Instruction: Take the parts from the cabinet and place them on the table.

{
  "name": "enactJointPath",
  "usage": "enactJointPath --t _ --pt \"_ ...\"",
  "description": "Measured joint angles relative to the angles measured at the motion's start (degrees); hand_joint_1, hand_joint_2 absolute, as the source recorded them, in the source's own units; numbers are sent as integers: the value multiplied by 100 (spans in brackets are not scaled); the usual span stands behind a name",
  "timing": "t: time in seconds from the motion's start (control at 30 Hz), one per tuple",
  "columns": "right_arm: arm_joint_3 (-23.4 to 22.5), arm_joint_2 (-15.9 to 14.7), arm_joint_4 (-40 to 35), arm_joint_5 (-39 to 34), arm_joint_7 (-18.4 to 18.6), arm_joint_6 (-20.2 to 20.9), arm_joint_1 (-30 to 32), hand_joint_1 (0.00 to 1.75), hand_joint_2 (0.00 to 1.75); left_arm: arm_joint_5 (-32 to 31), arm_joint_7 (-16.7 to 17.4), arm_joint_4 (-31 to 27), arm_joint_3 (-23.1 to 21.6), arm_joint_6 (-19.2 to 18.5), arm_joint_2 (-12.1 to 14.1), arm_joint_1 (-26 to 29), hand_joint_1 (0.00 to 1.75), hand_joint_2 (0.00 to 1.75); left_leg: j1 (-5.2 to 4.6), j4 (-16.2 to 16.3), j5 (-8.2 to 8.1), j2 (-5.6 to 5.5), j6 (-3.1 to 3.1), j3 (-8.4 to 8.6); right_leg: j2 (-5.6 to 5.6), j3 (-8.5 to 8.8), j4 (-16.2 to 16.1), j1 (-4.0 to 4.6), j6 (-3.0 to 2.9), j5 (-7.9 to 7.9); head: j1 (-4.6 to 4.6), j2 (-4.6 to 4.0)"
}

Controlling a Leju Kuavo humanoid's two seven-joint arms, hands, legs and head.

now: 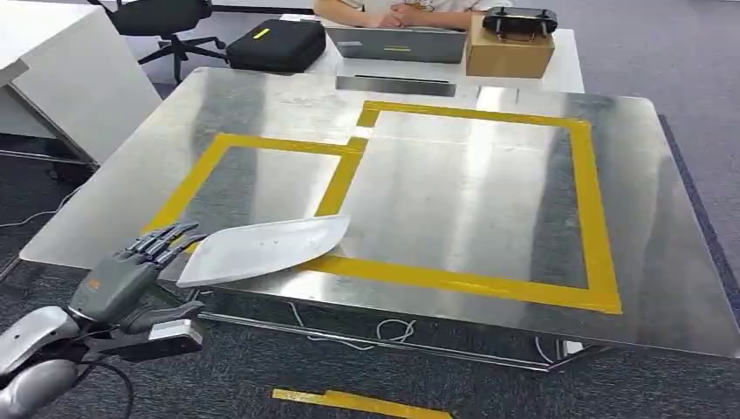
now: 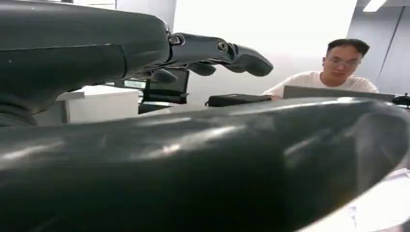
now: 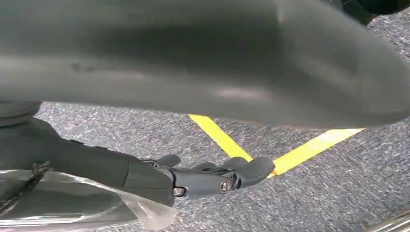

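- Your left hand point(image 1: 122, 281) sits off the bench's point(image 1: 489, 209) near left corner, fingers point(image 1: 166, 237) spread, empty.
- The pale part point(image 1: 262, 249) lies at the bench's near edge, just beside them.
- Your right hand's point(image 3: 145, 176) fingers point(image 3: 241, 171) stretch apart over the floor point(image 3: 338, 183).

The silver-sleeved left arm point(image 1: 30, 345) ends in a grey many-fingered left hand point(image 1: 131, 275) marked with an orange patch. Black cables loop beside its wrist. The dark grey right hand point(image 3: 193, 179) shows small round screws.

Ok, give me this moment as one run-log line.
part: white curved panel on metal table, across yellow tape | left robot hand: open beside panel's end | right robot hand: empty, above carpet
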Motion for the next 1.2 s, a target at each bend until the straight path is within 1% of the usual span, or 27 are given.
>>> enactJointPath --t 0.13,0.3,1.2 --pt "-160 0 -37 125 13 41 22 0 0 -13 -9 -9 9 -9 7 44 0 0 0 0 0 0 0 0 0 -1 0 0 0 0 0 0" --pt "-267 0 -39 179 -81 74 90 0 0 -33 -15 -28 18 -11 31 85 0 0 0 0 -1 0 0 -1 0 -1 0 0 0 0 0 0" --pt "-429 66 116 238 -251 162 161 0 0 -107 -15 -55 46 -11 39 94 0 0 0 0 -1 0 0 0 0 -1 0 0 0 0 0 0"
